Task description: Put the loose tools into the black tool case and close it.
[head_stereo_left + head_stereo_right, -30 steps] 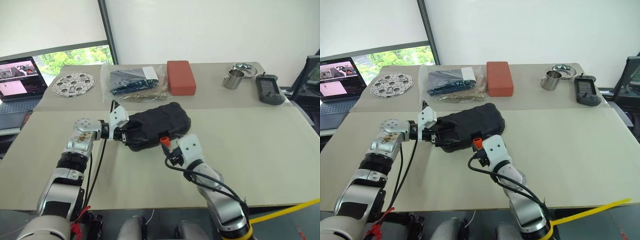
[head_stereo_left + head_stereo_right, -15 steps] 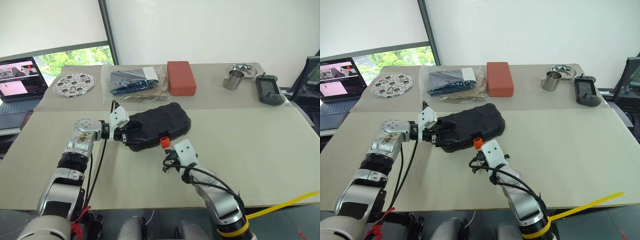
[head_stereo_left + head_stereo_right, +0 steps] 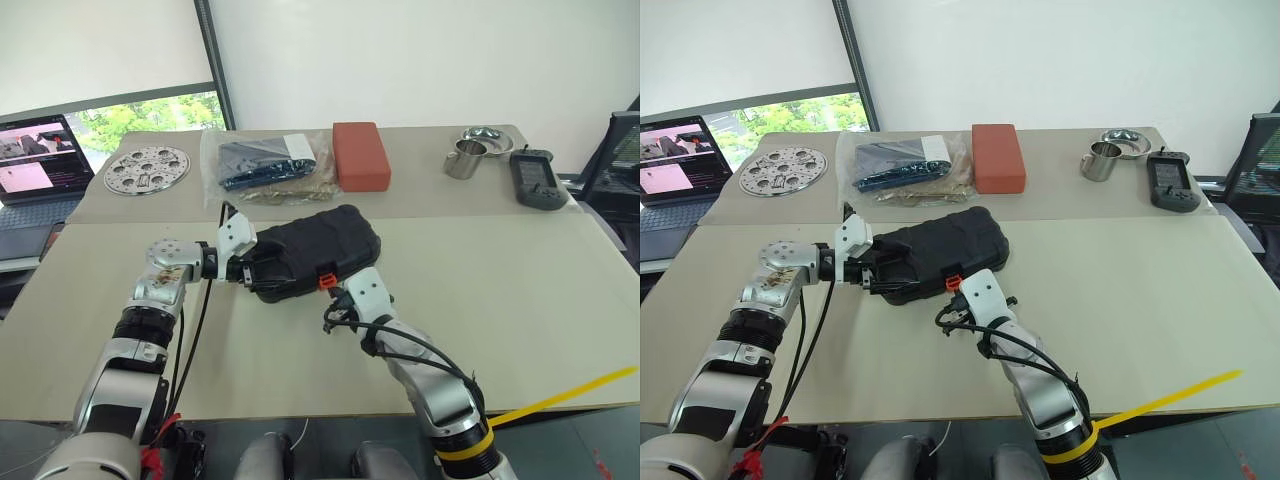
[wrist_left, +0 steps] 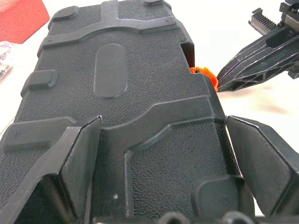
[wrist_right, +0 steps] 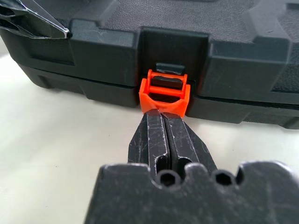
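My right end effector (image 5: 161,122), fingers pressed together, touches the glossy orange latch (image 5: 164,93) of the pebble-textured black tool case (image 3: 315,250) (rounded corners), which my spread left end effector (image 3: 252,272) straddles.

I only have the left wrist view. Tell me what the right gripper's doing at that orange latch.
Observer: The right gripper is shut, tips pressed against the orange latch.
Operator: Report whether the case is closed.
Observer: The lid is down on the case; the latch stands out from the front seam.
Operator: Say where my left gripper sits.
Observer: The left gripper straddles the case's left end, fingers spread wide.
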Tool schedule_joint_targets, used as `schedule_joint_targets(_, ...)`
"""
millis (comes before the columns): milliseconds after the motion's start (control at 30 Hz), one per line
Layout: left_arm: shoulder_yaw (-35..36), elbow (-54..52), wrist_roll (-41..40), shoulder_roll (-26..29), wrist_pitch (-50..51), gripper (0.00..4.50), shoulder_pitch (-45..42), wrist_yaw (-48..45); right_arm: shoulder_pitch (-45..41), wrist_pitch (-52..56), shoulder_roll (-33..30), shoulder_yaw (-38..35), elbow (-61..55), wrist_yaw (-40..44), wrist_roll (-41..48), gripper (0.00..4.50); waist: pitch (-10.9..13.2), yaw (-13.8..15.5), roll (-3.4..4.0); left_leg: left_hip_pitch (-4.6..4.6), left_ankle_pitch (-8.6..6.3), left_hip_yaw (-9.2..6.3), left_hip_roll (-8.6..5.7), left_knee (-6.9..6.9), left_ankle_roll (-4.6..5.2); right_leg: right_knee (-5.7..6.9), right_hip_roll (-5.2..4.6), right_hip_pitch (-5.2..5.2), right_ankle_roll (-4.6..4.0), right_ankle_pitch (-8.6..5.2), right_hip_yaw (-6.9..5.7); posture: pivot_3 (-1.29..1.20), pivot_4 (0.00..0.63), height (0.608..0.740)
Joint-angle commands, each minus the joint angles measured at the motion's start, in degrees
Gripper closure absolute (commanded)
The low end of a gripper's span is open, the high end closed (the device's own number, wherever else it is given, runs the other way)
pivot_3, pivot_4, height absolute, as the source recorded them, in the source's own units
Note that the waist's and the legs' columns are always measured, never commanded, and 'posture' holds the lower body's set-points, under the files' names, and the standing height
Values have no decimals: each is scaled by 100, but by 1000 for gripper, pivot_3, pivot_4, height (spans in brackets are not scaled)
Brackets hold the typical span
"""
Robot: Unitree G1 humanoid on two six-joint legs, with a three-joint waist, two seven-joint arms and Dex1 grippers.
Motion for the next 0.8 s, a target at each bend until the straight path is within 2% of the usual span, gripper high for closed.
schedule_joint_targets(33,-154,107,187,39,121,0,178,-2,-125,-278,77,-23,-218,-68,-27,4482,0,0,0,0,0,0,0,0,0,0,0,0,0,0,0,0,150,740)
schedule_joint_targets(567,-174,127,192,29,118,0,199,-22,-430,-521,220,-83,-356,-278,-95,4482,-10,-16,-2,3,1,0,1,-4,-2,1,0,0,0,0,0,0,150,740)
schedule_joint_targets(800,-164,118,191,48,120,0,221,-19,-189,-297,80,-114,-671,-182,-55,4482,-10,-16,-1,3,1,0,2,-5,-2,1,-1,0,0,0,0,0,150,740)
